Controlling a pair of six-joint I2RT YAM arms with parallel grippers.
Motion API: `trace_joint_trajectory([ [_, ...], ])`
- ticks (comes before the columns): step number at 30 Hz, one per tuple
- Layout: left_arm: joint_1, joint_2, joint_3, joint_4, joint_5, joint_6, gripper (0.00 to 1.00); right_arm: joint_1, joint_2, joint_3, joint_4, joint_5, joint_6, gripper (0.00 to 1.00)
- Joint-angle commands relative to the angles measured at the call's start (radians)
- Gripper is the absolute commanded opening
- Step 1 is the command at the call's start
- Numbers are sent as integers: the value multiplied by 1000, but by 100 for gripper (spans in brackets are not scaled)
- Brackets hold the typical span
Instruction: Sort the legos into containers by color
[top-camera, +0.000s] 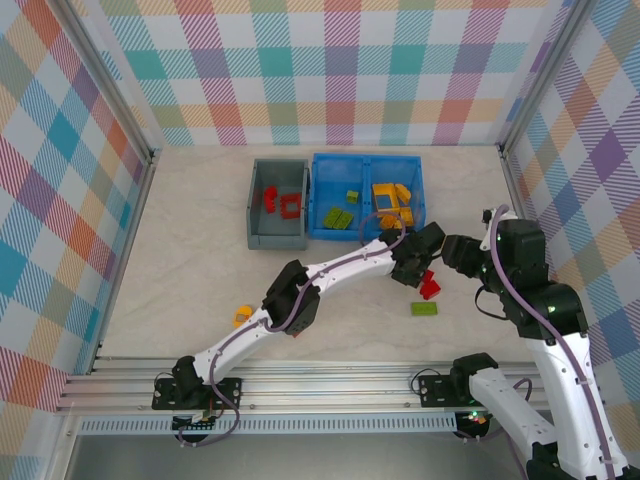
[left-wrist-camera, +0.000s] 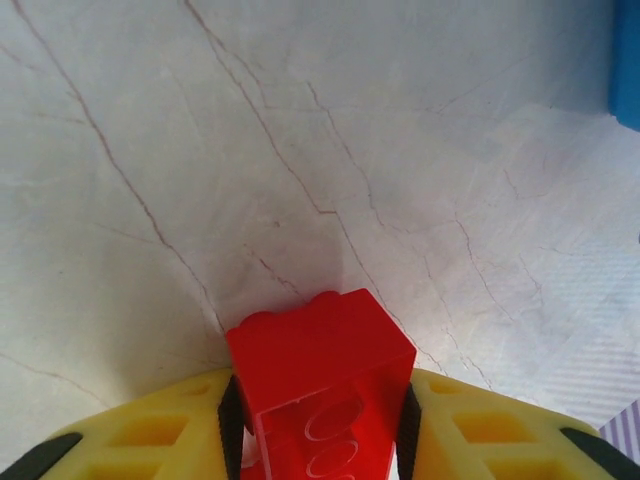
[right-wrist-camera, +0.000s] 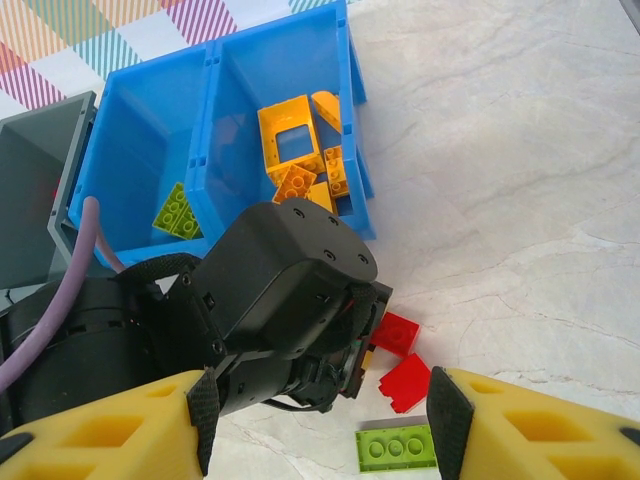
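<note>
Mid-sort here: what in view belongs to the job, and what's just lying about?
Job: held red brick, loose red bricks, green brick, yellow piece, binned legos, grey bin, blue bin.
Just there: plaid walls, metal rail.

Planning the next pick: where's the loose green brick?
Top view, right of centre: the green brick lies on the table just nearer the arms than the red bricks.

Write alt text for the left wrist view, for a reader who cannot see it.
A red lego brick is held between the left gripper's two yellow fingers, over a pale marbled table. A blue bin peeks in at upper right.
</note>
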Motion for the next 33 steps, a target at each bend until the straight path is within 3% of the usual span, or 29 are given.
trace_joint_trajectory([
  [1, 5, 37, -3, -162, 45, -37, 35, 3, -8, -14, -2, -12, 4, 59],
  [4, 5, -23, -68, -209, 11, -27, 31, 3, -6, -14, 0, -13, 2, 60],
  [11, 15, -313, -495, -58, -75, -8, 27, 3, -2, -27, 30, -70, -17, 60],
  [18, 40, -666, -787, -102, -277, 222, 28, 22, 51, -50, 155, -544, -172, 59],
  [20, 75, -786, -906, -85, -305, 330, 28, 102, 80, -45, 157, -522, -211, 58],
  [22, 134, -878, -992, -86, -304, 438, 28, 230, 112, -40, 171, -424, -229, 58],
  [25, 242, -969, -1037, -83, -322, 699, 28, 415, 185, -41, 233, -308, -215, 59],
  [29, 376, -972, -964, -119, -395, 1076, 28, 532, 265, -55, 372, -262, -174, 59],
  [33, 485, -870, -866, -150, -433, 1259, 28, 606, 359, -43, 486, -185, -148, 59],
])
